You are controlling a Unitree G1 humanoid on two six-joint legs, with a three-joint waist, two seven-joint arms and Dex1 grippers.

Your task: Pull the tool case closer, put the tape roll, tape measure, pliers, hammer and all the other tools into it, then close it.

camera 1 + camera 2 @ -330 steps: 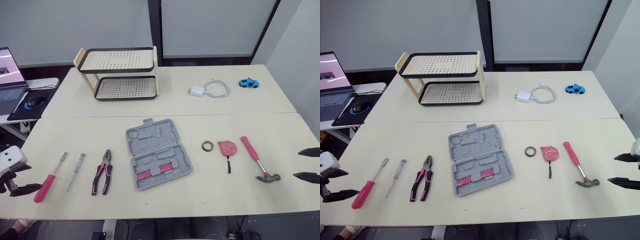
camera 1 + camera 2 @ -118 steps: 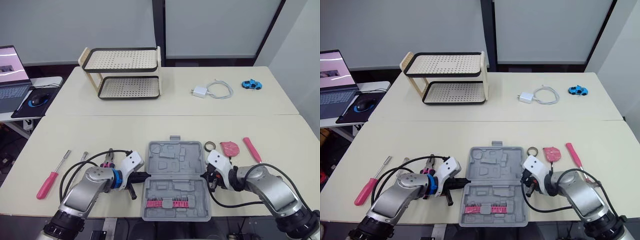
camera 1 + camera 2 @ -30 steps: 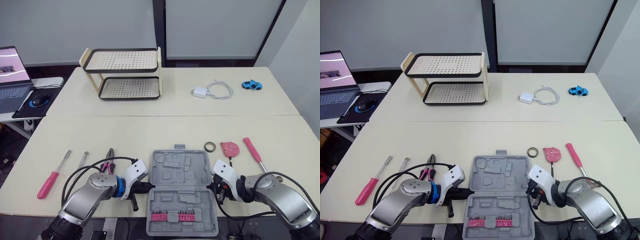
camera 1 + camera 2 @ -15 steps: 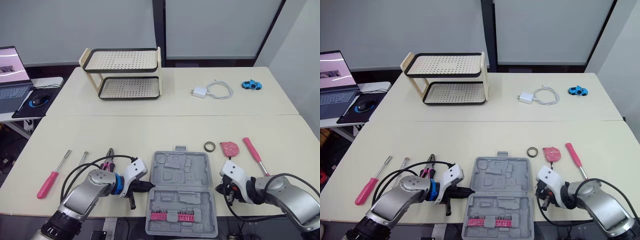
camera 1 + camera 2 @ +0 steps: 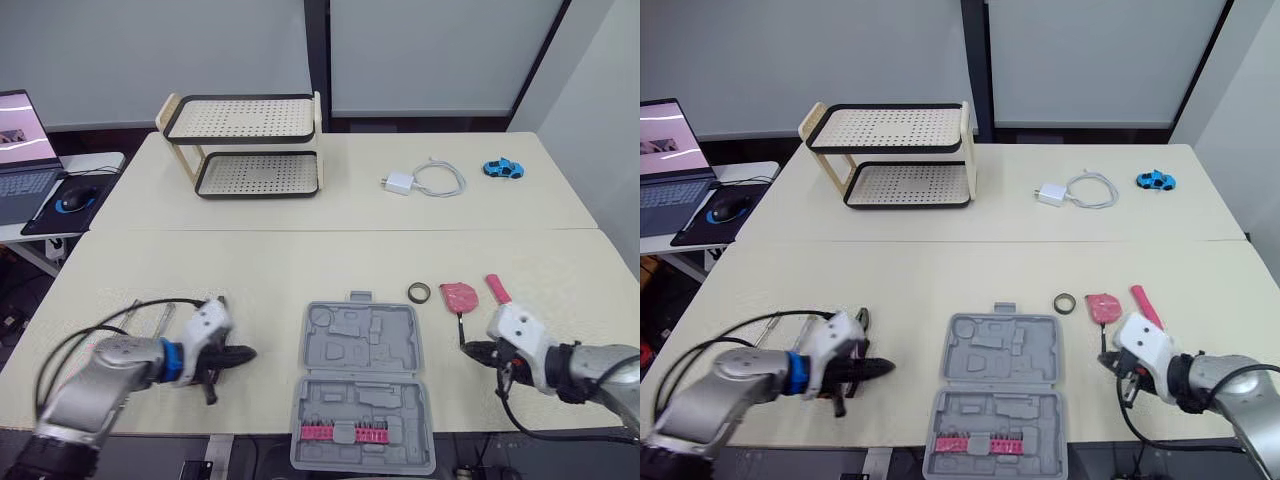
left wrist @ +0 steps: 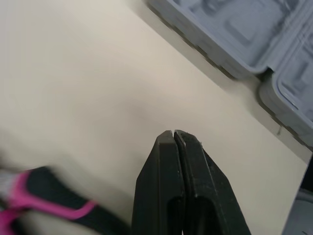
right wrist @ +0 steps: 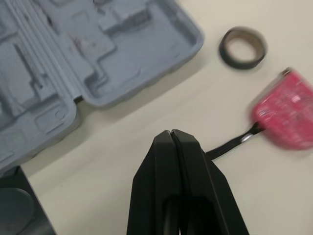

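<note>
Tool case (image 5: 364, 385) lies open at the near edge of the table (image 5: 300, 260), its front half apparently overhanging, so loading or closing it there could tip it off. The hammer (image 5: 497, 289) is partly hidden by the right arm, and the right gripper (image 7: 171, 133), fingers pressed together and empty, hovers between case and tape measure (image 5: 458, 297); a careless reach could knock the measure or the tape roll (image 5: 417, 292) away. The left gripper (image 6: 173, 134), likewise closed on nothing, sits just beside the pliers (image 6: 49, 208) and would merely shove them unless opened first.
</note>
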